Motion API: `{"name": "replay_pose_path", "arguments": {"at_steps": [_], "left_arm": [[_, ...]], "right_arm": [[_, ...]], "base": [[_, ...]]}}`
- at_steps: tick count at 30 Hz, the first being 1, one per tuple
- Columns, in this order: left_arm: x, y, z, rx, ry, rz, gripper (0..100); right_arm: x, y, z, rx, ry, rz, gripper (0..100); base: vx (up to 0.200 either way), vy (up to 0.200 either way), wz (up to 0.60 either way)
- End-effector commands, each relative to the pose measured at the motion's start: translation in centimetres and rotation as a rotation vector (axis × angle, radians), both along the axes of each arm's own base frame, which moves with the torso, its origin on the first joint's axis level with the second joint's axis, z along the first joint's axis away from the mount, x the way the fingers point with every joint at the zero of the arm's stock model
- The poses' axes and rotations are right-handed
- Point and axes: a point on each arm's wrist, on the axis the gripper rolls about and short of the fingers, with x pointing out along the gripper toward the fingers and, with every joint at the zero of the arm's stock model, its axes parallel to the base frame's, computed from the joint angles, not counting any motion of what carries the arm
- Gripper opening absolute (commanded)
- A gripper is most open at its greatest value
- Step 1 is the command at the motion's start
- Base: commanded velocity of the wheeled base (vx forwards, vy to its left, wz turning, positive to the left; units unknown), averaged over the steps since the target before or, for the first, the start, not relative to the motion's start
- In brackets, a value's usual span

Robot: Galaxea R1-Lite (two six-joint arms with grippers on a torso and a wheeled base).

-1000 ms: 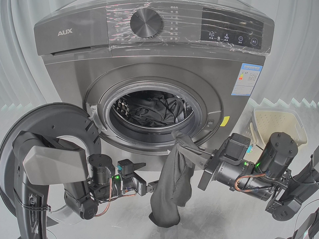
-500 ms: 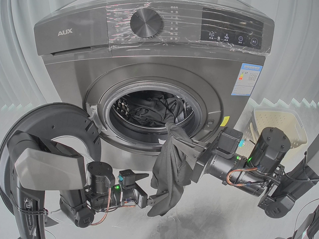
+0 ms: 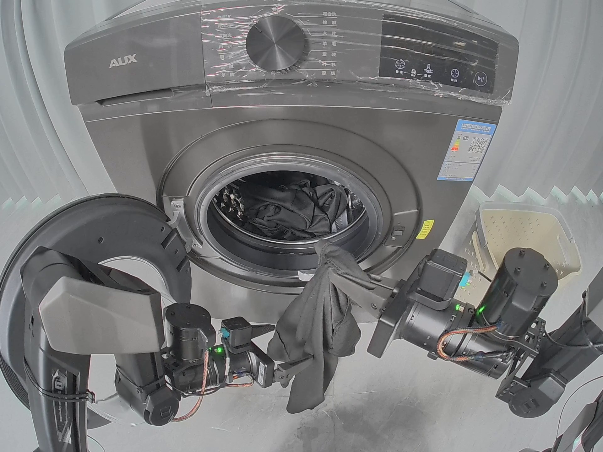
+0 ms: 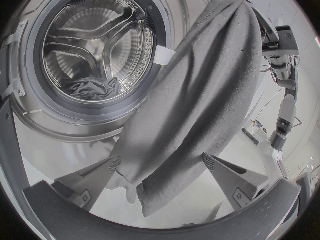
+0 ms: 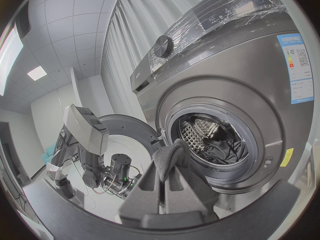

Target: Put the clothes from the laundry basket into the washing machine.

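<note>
1. The right gripper (image 3: 344, 272) is clamped on the top of a dark garment (image 3: 317, 328), just below the washing machine (image 3: 144, 139) opening.
2. The left gripper (image 3: 294, 366) is spread wide around the garment's lower end.
3. Other dark clothes (image 3: 292, 211) lie inside the machine.

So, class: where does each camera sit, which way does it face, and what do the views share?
Head view: on the head, facing down at the washing machine; left gripper and right gripper show.
Left wrist view: on the left wrist, facing the drum; its fingers open around the garment.
Right wrist view: on the right wrist, facing the machine; its fingers shut on the garment.
Shared: dark clothes in the drum.
</note>
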Motion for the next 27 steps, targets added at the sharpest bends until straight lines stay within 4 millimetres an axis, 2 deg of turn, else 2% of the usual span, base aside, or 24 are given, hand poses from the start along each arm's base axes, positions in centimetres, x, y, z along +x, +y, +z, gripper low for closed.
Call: {"name": "replay_pose_path", "arguments": {"at_steps": [1,8,12,19,27], "left_arm": [[0.6,0.2,-0.1,-0.005,-0.006,0.017,100],[1.3,0.3,0.1,-0.020,-0.018,0.030,100],[2.4,0.5,0.3,-0.039,-0.042,0.055,100],[3.9,0.5,-0.5,-0.046,-0.055,0.078,100],[4.3,0.0,-1.7,-0.036,-0.045,0.080,100]], "right_arm": [[-0.5,-0.7,0.5,0.009,-0.006,-0.001,0],[-0.9,-0.8,0.6,0.010,-0.010,0.014,0],[-1.3,-1.0,0.5,0.005,-0.006,0.025,0],[-2.1,-1.2,0.3,-0.009,0.004,0.060,0],[-2.5,-0.9,0.7,0.006,-0.007,0.082,0]], "base": [[0.000,0.000,0.00],[0.000,0.000,0.00],[0.000,0.000,0.00],[0.000,0.000,0.00],[0.000,0.000,0.00]]}}
